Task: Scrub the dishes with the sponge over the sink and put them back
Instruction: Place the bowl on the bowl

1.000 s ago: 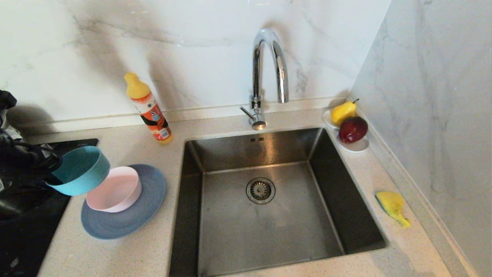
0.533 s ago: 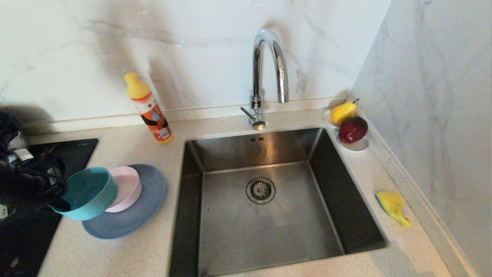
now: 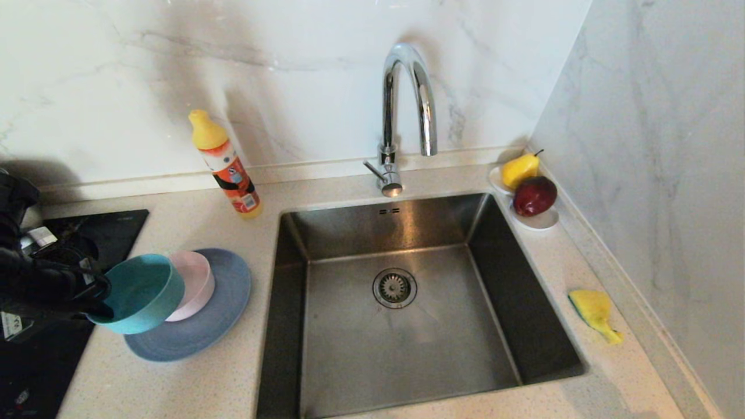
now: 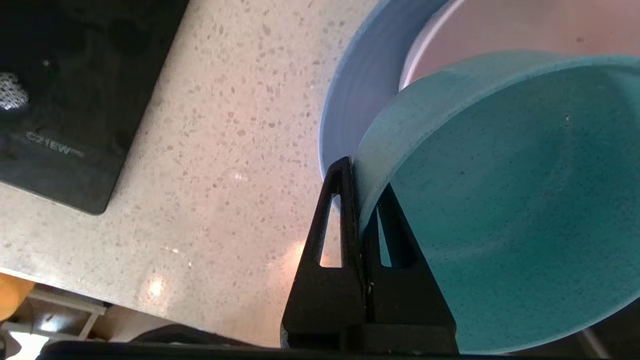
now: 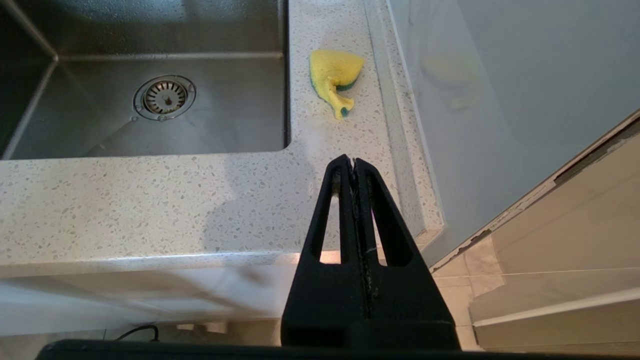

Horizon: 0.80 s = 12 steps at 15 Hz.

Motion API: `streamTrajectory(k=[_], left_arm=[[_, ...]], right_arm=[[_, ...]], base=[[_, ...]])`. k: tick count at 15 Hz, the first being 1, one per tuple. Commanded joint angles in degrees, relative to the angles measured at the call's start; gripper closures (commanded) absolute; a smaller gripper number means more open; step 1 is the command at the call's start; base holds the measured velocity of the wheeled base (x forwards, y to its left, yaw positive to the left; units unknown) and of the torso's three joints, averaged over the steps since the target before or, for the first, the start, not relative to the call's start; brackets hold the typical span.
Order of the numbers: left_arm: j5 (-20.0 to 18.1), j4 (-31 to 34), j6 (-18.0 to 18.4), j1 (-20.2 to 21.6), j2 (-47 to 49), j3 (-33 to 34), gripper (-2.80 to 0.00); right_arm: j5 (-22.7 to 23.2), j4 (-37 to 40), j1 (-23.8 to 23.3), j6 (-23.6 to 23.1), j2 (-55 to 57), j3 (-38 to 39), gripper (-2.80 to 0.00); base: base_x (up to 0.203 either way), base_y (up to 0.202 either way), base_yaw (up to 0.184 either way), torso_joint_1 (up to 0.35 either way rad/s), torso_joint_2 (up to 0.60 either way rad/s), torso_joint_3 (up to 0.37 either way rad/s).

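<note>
The teal bowl is gripped by its rim in the left gripper, whose two black fingers are pinched together on the wall, one inside and one outside. It is larger than the pale pink bowl, matte and finely speckled, with a deeper blue-green interior. It is held tilted, its opening turned toward 10 o'clock in the head view, at about 9 o'clock from the sink. Its far side overlaps the pale pink bowl, which sits on the wide, flat grey-blue plate; whether the two bowls touch cannot be told. The plate lies on the speckled countertop, just beside the sink's left edge and next to a black hob.

The sink is seen as a square brushed-steel basin with a round drain strainer at its centre and a chrome tap at 12 o'clock. The sponge, yellow with a green face and a tapering tail, lies on the counter at 3 o'clock from the sink, well apart from the dishes.

The right gripper is parked at the counter's front edge, near the sponge, with its fingers pressed together on nothing.
</note>
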Motion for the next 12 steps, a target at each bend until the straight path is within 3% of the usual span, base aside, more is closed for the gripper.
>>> streamTrajectory(k=[1, 12], left_arm=[[-0.02, -0.24, -0.23, 0.02, 0.52, 1.45, 0.0], [-0.46, -4.54, -1.46, 0.02, 1.49, -0.66, 0.0]], right_arm=[[0.0, -0.02, 0.02, 0.03, -0.01, 0.0, 0.0], [0.0, -0.02, 0.02, -0.06, -0.01, 0.0, 0.0]], base=[[0.0, 0.0, 0.0, 0.0, 0.0, 0.0], [0.0, 0.0, 0.0, 0.0, 0.0, 0.0]])
